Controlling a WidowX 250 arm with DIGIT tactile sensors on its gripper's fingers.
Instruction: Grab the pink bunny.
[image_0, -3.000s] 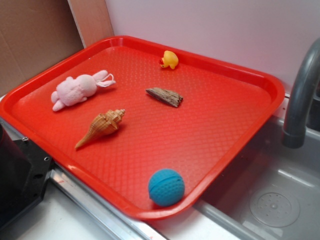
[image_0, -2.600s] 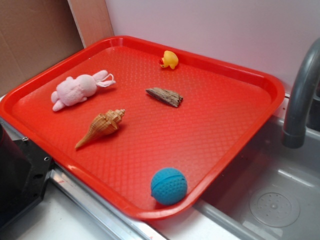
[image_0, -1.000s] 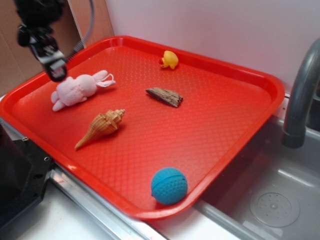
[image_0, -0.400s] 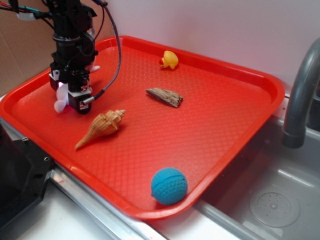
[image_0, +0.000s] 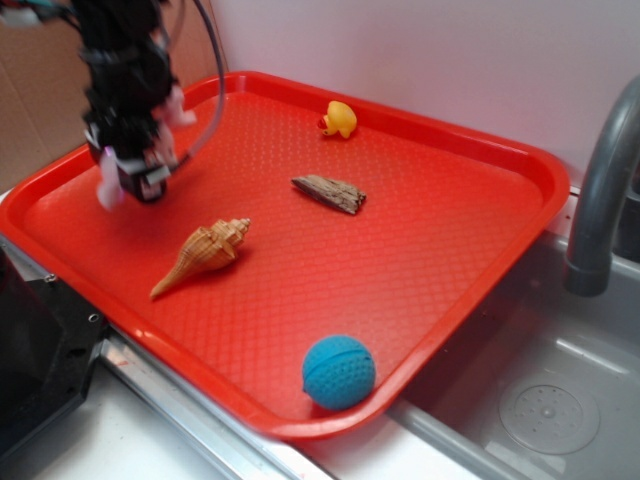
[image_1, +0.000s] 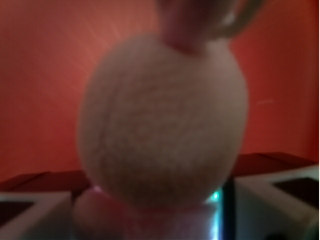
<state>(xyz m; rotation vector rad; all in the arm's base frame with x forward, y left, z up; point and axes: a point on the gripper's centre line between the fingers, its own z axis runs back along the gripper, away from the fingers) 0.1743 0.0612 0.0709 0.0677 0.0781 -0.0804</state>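
The pink bunny (image_0: 107, 187) hangs between the fingers of my gripper (image_0: 135, 178), over the far left part of the red tray (image_0: 430, 250). Only bits of pale plush stick out on either side of the dark fingers, and the arm there is motion-blurred. In the wrist view the bunny's round fuzzy body (image_1: 162, 120) fills most of the picture, pressed between the two fingers, with my gripper (image_1: 155, 212) shut on it. Red tray surface shows behind it.
A tan seashell (image_0: 203, 252) lies on the tray just right of and nearer than the gripper. A piece of wood (image_0: 330, 192), a yellow duck (image_0: 340, 119) and a blue ball (image_0: 339, 372) are also on the tray. A grey faucet (image_0: 600, 200) and sink (image_0: 540, 400) are at right.
The arm came in from the upper left, dropped onto the bunny and shut on it. Since 0.4 s ago it has risen slightly, taking the bunny off the tray.
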